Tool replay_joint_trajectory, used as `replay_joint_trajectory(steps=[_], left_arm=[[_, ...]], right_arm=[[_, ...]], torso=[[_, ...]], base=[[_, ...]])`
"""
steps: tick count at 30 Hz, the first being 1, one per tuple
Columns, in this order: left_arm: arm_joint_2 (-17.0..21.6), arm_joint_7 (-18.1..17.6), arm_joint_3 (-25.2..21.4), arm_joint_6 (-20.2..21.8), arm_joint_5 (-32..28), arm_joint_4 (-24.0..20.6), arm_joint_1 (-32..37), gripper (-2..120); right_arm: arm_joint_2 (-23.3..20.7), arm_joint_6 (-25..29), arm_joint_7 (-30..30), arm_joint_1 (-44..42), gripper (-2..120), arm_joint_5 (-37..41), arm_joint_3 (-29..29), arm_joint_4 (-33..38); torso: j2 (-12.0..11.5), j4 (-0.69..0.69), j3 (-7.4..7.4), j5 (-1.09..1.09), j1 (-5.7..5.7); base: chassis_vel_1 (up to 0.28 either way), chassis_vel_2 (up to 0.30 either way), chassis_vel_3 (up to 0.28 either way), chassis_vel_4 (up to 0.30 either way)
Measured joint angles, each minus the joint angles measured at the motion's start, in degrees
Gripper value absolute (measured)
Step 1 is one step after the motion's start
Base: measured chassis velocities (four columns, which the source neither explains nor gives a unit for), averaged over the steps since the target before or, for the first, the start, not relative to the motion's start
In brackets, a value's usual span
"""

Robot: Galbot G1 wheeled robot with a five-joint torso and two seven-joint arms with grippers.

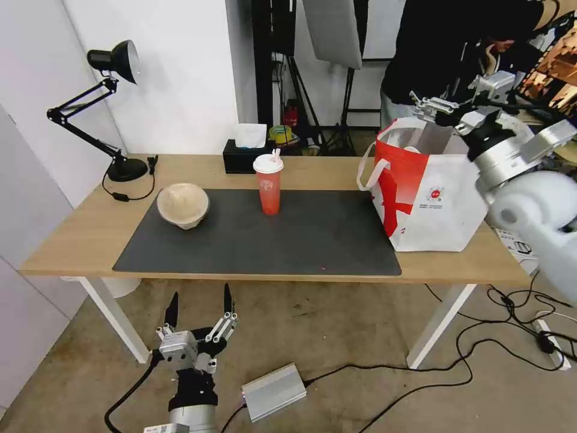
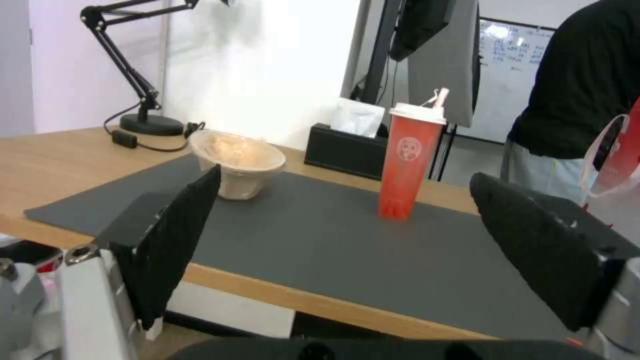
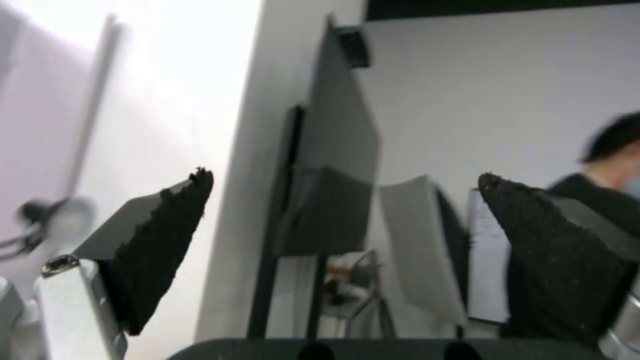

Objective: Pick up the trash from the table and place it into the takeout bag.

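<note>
While jaws gape wide and empty, left gripper (image 1: 199,305) off table's near edge, right gripper (image 1: 434,107) above takeout bag (image 1: 439,210).

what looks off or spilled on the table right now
Nothing stands out. The red drink cup stands upright with its lid on, the beige paper bowl sits lidded on the grey mat, and the takeout bag stands open at the table's right end. No spill shows.

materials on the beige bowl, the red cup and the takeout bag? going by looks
Beige bowl: looks like matte paper or pulp, with a cloudy lid, probably thin plastic.
Red cup: glossy red wall, plastic or coated paper, hard to tell; white lid looks plastic.
Takeout bag: soft white and red fabric-like shell that creases, white strap handles, shiny silver lining at the mouth suggesting foil insulation.
</note>
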Motion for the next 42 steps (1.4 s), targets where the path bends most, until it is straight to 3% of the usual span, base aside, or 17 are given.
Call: replay_joint_trajectory(steps=[1, 3, 8, 10, 14, 23, 36, 42], left_arm=[[0.0, 0.0, 0.0, 0.0, 0.0, -0.1, 0.0, 100], [0.0, -0.1, -0.2, 0.0, 0.0, -0.3, 0.0, 100], [0.0, -0.6, -0.8, -0.1, 0.1, -0.4, -0.2, 100], [0.0, -0.6, -0.9, -0.1, 0.1, -0.4, -0.2, 100], [0.0, -0.6, -0.9, -0.4, 0.1, -0.6, 0.0, 100], [0.0, -0.7, -0.5, -0.6, 0.2, -0.5, 0.3, 100], [0.0, -1.0, -0.6, -0.7, 0.4, -0.6, 0.4, 100], [0.0, -0.9, -0.8, -0.8, 0.4, -0.7, 0.7, 100]], right_arm=[[2.5, 0.7, 6.9, -2.7, 100, -3.2, 0.7, 3.0], [4.8, 0.7, 14.6, -6.1, 100, -6.1, 1.3, 6.2], [7.2, 0.3, 21.3, -15.4, 100, -11.3, 3.3, 12.4], [7.3, 0.2, 21.6, -16.4, 100, -11.7, 3.5, 13.0], [9.4, -0.5, 24.1, -26.6, 100, -16.7, 6.2, 18.9], [13.9, -0.9, 25.7, -40.1, 100, -25.2, 7.2, 22.8], [17.5, 3.9, 26.4, -53.2, 100, -38.7, 3.7, 22.1], [18.1, 3.1, 27.0, -57.6, 100, -38.8, 2.8, 22.1]], torso=[[0.0, 0.0, 0.0, -0.01, 0.0], [0.0, 0.0, 0.0, -0.01, 0.0], [0.0, -0.02, 0.0, 0.0, 0.0], [0.0, -0.02, 0.0, 0.0, 0.0], [0.0, -0.02, 0.0, 0.0, 0.0], [0.0, -0.02, 0.0, 0.01, 0.0], [0.0, -0.01, 0.0, 0.0, -0.01], [0.0, -0.02, 0.0, 0.0, -0.01]], base=[[0.0, 0.0, 0.0, 0.0], [0.0, 0.0, 0.0, 0.0], [0.0, 0.0, 0.0, 0.0], [0.0, 0.0, 0.0, 0.0], [0.0, 0.0, 0.0, 0.0], [0.0, 0.0, 0.0, 0.0], [0.0, 0.0, 0.0, 0.0], [0.0, 0.0, 0.0, 0.0]])
